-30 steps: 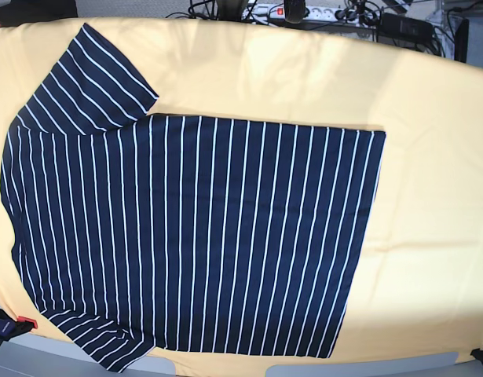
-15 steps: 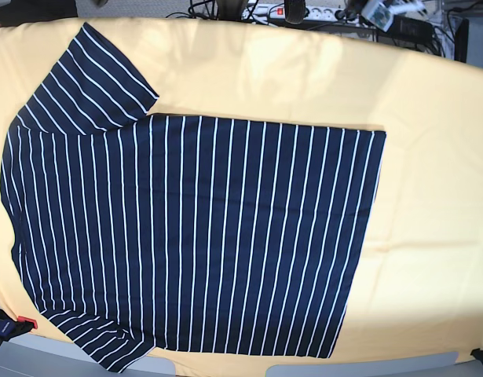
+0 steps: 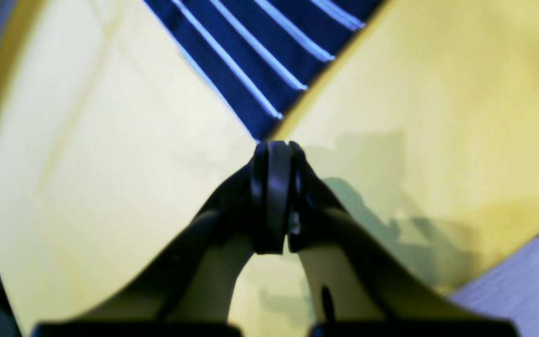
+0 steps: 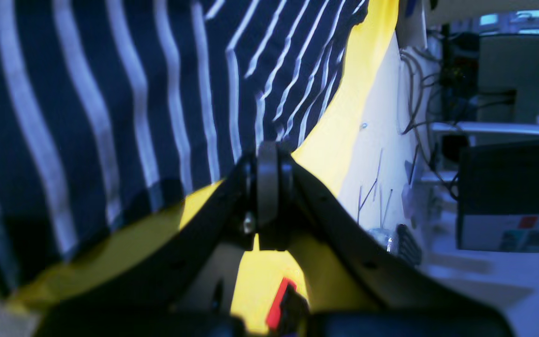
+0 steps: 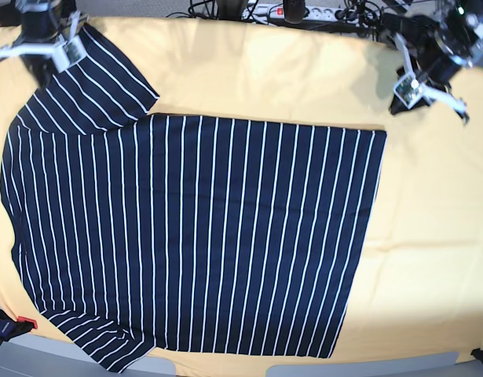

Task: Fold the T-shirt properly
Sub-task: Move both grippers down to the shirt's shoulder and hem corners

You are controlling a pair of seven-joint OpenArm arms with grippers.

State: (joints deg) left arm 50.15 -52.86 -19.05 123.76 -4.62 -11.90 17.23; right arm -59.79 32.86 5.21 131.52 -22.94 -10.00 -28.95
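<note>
The navy T-shirt (image 5: 194, 236) with thin white stripes lies flat on the yellow cloth (image 5: 429, 236), collar end at left, hem at right. My left gripper (image 5: 398, 104) is shut and empty at the back right, just beyond the shirt's far hem corner (image 5: 381, 135). In the left wrist view its tips (image 3: 272, 150) are pressed together next to that striped corner (image 3: 260, 70). My right gripper (image 5: 39, 69) is shut and empty over the far sleeve (image 5: 92, 78) at the back left. In the right wrist view its tips (image 4: 267, 157) hover over striped fabric (image 4: 110, 93).
A power strip and cables (image 5: 296, 12) run along the table's back edge. A clamp (image 5: 5, 323) sits at the front left corner. The grey table edge (image 5: 304, 369) shows at the front. The right wrist view shows cables and a dark box (image 4: 513, 187) beyond the cloth.
Both arms have moved into the base view, one at each back corner. The T-shirt has not moved.
</note>
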